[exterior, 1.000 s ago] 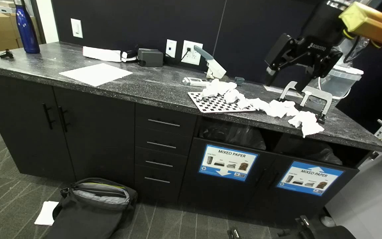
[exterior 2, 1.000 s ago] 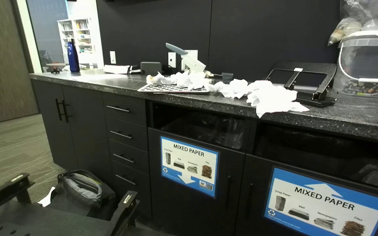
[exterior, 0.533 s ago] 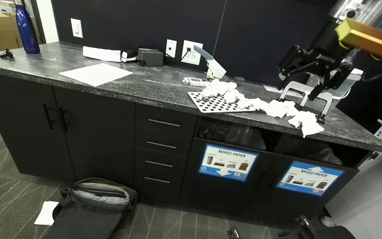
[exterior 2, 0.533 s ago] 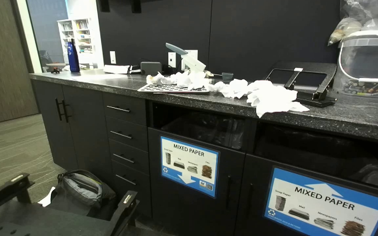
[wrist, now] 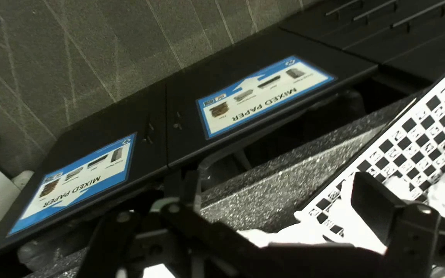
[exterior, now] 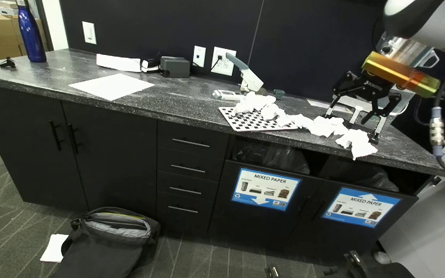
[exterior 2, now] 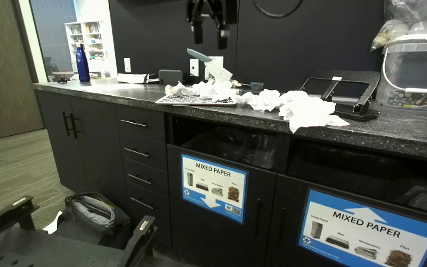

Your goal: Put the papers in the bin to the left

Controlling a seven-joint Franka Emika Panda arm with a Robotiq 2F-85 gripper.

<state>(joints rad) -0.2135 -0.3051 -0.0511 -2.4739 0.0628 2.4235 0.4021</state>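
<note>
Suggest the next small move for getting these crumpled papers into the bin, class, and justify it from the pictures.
Probably lower the open end effector towards the crumpled papers. Its fingers stand apart with nothing held between them, it hangs higher than the papers in an exterior view, and these lie out on the countertop, partly on the checkered board.

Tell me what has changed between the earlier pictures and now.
In an exterior view, the tool has come down into the picture from the top and shifted rightward there. It stayed open; nothing was taken hold of or let go. The papers, board and bins stayed as they were.
</note>
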